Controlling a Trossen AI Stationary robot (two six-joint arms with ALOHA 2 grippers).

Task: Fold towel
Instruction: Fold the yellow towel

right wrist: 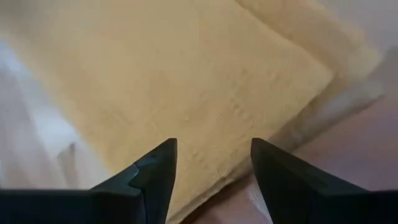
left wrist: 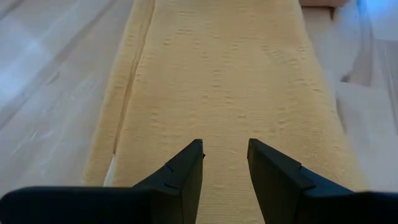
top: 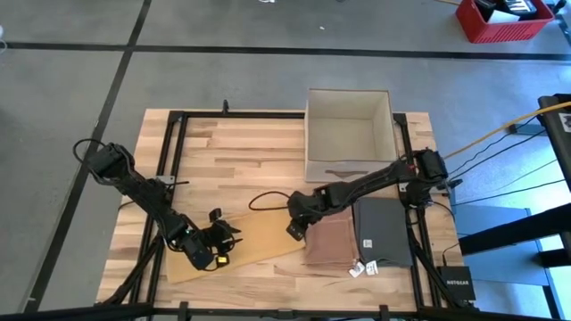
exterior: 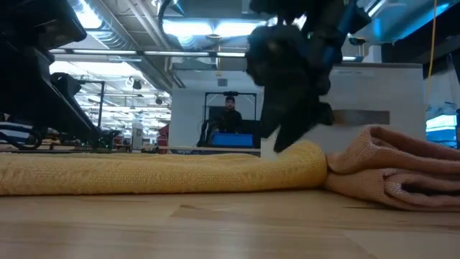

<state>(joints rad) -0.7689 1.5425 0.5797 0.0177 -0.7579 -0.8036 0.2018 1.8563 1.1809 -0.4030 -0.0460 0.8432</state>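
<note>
Yellow woven towel (left wrist: 224,81) lies flat beneath both empty, parted grippers, left (left wrist: 225,158) and right (right wrist: 213,163); pinch matching corners evenly.

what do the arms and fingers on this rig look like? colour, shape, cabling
Both arms are dark, near-black, jointed links. The left gripper has a small yellow-lit spot by the wrist. A thin black cable loops off the right arm near the right gripper. In the wrist views the fingers are matte black, wedge-shaped, tapering to pointed tips; the right fingers look the same.
</note>
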